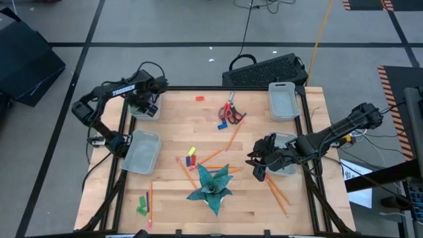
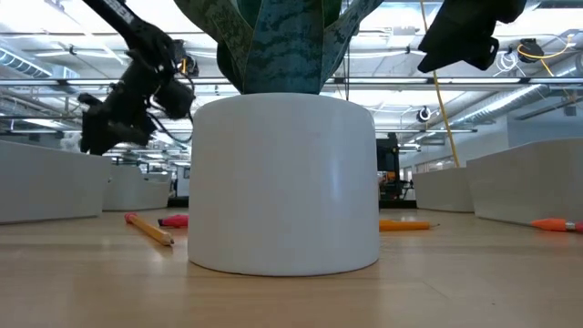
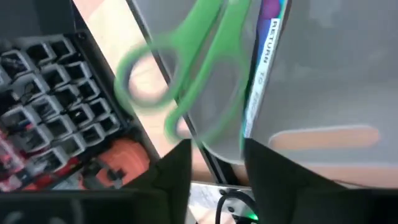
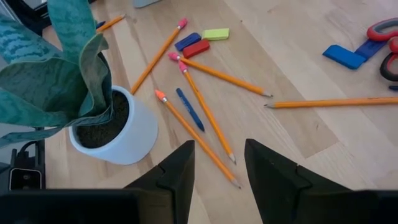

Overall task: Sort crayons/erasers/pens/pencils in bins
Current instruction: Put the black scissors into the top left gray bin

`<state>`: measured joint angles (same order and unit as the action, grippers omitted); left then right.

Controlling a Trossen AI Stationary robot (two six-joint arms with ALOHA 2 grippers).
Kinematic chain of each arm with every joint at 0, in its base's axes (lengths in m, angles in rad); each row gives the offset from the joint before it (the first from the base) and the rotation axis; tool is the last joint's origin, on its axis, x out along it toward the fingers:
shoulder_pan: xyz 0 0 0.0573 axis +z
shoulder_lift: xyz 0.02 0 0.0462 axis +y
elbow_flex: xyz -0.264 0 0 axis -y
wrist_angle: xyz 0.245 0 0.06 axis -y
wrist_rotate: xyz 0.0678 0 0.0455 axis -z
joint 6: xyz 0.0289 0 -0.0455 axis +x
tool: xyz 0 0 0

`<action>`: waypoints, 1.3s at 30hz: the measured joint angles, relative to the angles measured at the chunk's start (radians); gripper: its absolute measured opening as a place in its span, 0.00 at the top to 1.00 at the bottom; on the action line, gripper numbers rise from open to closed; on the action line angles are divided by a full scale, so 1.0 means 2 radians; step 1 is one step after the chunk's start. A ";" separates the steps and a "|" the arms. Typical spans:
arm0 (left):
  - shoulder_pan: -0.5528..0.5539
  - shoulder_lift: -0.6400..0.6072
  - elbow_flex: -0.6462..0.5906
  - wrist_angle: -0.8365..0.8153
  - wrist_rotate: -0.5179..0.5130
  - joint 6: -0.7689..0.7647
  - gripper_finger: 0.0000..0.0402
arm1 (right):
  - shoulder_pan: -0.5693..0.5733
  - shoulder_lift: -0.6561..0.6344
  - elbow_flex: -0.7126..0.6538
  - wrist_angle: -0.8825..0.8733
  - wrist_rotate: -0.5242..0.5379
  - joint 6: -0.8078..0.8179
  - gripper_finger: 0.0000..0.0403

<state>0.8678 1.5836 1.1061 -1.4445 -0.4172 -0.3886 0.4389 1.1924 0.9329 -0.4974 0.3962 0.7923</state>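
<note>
The left gripper [image 1: 147, 99] holds its two dark fingers [image 3: 171, 177] apart above the translucent grey-white plastic bin [image 1: 146, 108] at the tabletop's far left corner. In the left wrist view, green-handled scissors [image 3: 186, 81] lie against this bin's wall; whether they rest inside it cannot be told. The left arm folds back over the left edge, past a second bin [image 1: 141, 151] at mid-left.

The right gripper [image 1: 259, 162] hangs with its fingers [image 4: 177, 174] apart, nothing between them, just off the bin [image 1: 285, 142] at the right edge. Its arm reaches in across the right edge.

Ahead of the right gripper lie long thin orange pencils [image 4: 194, 140] in a loose fan, a thin dark blue pen [image 4: 189, 109] between two of them. Blue, red and yellow-green eraser blocks [image 4: 198, 42] sit at the fan's far end. A green-leaved plant in a white pot [image 4: 118, 134] stands just beside these pencils, near the tabletop's centre, and blocks the middle of the low view.

Red-handled scissors [image 1: 230, 112] lie towards the far edge, a fourth bin [image 1: 283, 100] at the far right corner.
</note>
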 joint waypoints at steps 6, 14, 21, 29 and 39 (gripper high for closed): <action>-0.037 -0.069 0.000 0.037 0.067 0.024 0.50 | 0.000 0.000 0.000 0.009 0.002 -0.012 0.67; -0.166 -0.120 0.000 0.170 0.118 0.048 0.50 | -0.003 0.002 0.000 0.010 0.037 -0.018 0.67; -0.254 -0.117 0.000 0.289 0.080 0.120 0.50 | -0.099 0.079 0.000 0.053 0.041 -0.065 0.67; -0.285 -0.168 -0.002 0.287 0.037 0.156 0.50 | -0.251 0.160 0.000 0.151 -0.029 -0.142 0.67; -0.316 -0.303 -0.127 0.419 0.025 0.174 0.50 | -0.417 0.219 0.000 0.150 -0.078 -0.226 0.67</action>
<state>0.2359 0.9766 0.8519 -0.6056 -0.3678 -0.0413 -0.3956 1.6297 0.9333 -0.1969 0.2394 0.3393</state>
